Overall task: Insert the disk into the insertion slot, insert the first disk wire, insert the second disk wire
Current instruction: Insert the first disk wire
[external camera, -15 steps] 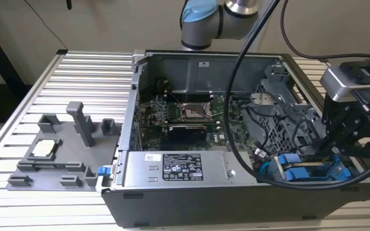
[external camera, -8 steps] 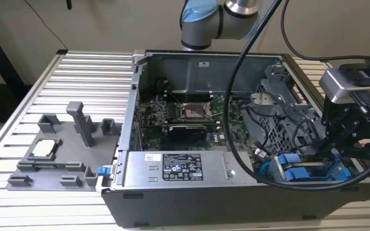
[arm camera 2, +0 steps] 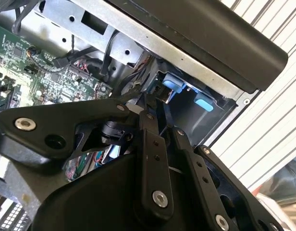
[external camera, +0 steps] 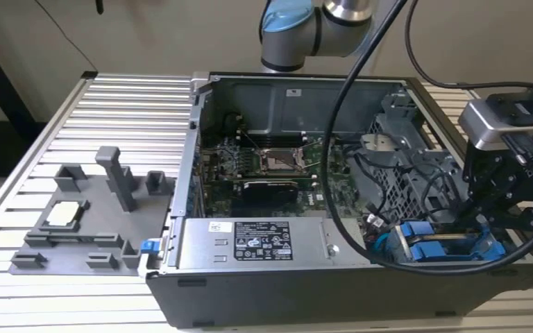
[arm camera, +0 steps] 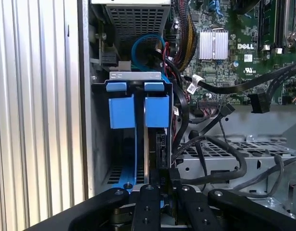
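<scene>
Item: my pincer [arm camera: 165, 188], drawn narrow and closed on a black plug [arm camera: 163, 174], low in the drive bay right by the disk.
Item: disk [arm camera: 156, 111] in its blue frame, standing on edge in the slot at a corner of the open computer case [external camera: 248, 291], near the power-supply box [external camera: 248, 244].
Item: case, resting on the slatted counter [external camera: 109, 97].

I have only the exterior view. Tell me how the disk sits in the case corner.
Observer: In the first wrist view, the disk's blue frame sits inside the slot, its two tabs level.
Operator: Report what is nearest the gripper.
Observer: What looks like a black plug, beside the frame, just ahead of the gripper.
Operator: Now the wires.
Observer: A blue wire curls between the frame and a vented grey box.
</scene>
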Controlling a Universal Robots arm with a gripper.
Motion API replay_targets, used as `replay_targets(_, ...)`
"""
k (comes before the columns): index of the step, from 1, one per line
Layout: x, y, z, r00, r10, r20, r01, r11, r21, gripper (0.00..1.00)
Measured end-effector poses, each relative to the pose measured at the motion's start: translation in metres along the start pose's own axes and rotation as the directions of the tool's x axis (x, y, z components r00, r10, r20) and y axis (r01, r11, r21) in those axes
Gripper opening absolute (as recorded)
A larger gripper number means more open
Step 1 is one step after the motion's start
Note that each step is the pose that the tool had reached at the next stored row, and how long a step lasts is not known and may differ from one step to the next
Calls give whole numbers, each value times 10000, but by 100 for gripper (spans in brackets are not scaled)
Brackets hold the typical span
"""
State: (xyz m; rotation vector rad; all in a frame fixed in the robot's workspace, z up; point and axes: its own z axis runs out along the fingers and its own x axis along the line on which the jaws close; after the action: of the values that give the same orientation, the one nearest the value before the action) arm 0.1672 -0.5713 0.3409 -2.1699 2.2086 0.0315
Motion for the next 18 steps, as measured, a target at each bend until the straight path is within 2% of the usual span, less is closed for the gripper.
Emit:
replay_targets(2,1,-1,17,10000,35,12,-35,10000,2,19)
replay_targets(7,3,0,61,9999,112,-13,-112,9999,6,19)
replay_targets(13,4,2,83,9999,121,15,-121,9999,3,20)
replay_targets(14,4,1,82,9999,120,12,-120,9999,4,20)
replay_targets(15,4,1,82,9999,120,11,-120,9999,5,27)
replay_targets(16,3,1,72,9999,120,5,-120,9999,5,27)
replay_targets(18,1,0,21,9999,124,8,-124,9999,4,27)
